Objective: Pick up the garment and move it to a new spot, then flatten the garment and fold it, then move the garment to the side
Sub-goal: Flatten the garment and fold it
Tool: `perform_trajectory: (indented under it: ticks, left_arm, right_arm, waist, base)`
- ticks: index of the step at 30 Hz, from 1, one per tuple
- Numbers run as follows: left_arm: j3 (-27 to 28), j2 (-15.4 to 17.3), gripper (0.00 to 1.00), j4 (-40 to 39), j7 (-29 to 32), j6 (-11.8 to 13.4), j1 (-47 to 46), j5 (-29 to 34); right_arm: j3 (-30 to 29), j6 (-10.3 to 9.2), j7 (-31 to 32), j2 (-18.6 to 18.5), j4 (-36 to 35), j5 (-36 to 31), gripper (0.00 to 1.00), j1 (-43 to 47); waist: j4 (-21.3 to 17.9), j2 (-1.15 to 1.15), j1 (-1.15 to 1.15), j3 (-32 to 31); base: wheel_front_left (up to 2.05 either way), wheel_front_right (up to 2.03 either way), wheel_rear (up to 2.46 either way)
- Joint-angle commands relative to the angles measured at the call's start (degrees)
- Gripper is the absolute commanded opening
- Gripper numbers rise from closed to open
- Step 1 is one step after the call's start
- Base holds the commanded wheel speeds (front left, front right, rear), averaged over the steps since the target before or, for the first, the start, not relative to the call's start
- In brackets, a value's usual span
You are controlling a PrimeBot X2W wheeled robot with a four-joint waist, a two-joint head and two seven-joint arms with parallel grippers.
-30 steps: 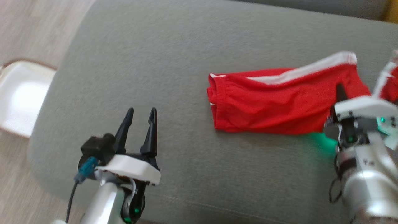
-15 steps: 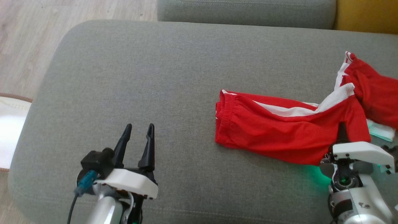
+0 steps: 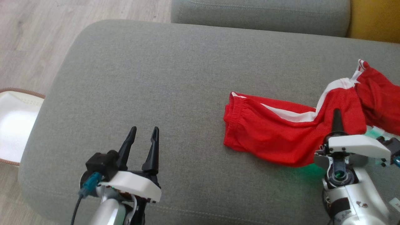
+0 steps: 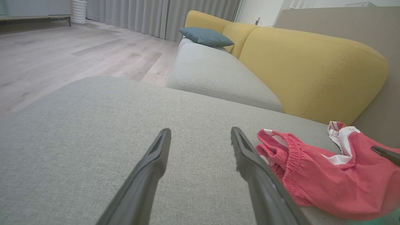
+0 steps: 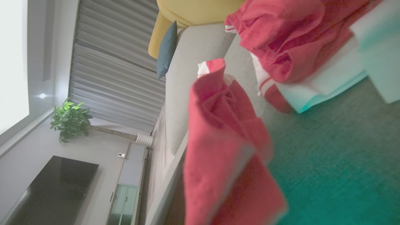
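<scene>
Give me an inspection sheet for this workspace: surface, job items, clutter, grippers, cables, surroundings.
Surface: grey sofa cushion, flat fabric.
Job's things: red shorts with a white stripe, rumpled on the cushion's right half, waistband toward the left.
Clutter: more red cloth at the right edge, over a pale folded item; cannot tell whether it is separate.
Grippers: left gripper open, empty, over the cushion; right gripper shut on the shorts' right end.
Cables: black cable with a blue plug at the left wrist.
Surroundings: wooden floor, yellow sofa back, blue pillow.
</scene>
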Motion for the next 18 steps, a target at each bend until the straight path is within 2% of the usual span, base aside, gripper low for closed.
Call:
perform_trajectory:
  ticks: [1,11,18]
  left_arm:
    - [2.00,0.40,1.00,-1.43,-0.46,-0.21,-0.81,0.46]
    - [1.68,0.40,1.00,-1.20,-0.46,0.11,-0.05,0.46]
    - [1.54,0.40,1.00,-1.21,-0.46,0.14,0.22,0.31]
  right_arm:
    - [2.34,0.02,-0.07,0.28,-2.77,0.85,0.00,-0.39]
    - [14.47,0.02,0.52,0.28,-15.07,6.65,0.00,3.54]
    - [21.66,0.02,-0.52,0.28,-15.00,7.04,0.00,3.10]
  waist:
    - [0.22,0.00,0.00,-0.31]
    - [0.99,0.00,0.00,-1.85]
    - [1.86,0.00,0.00,-2.07]
  base:
    - [0.00,0.00,0.00]
    - [0.00,0.00,0.00]
    - [0.00,0.00,0.00]
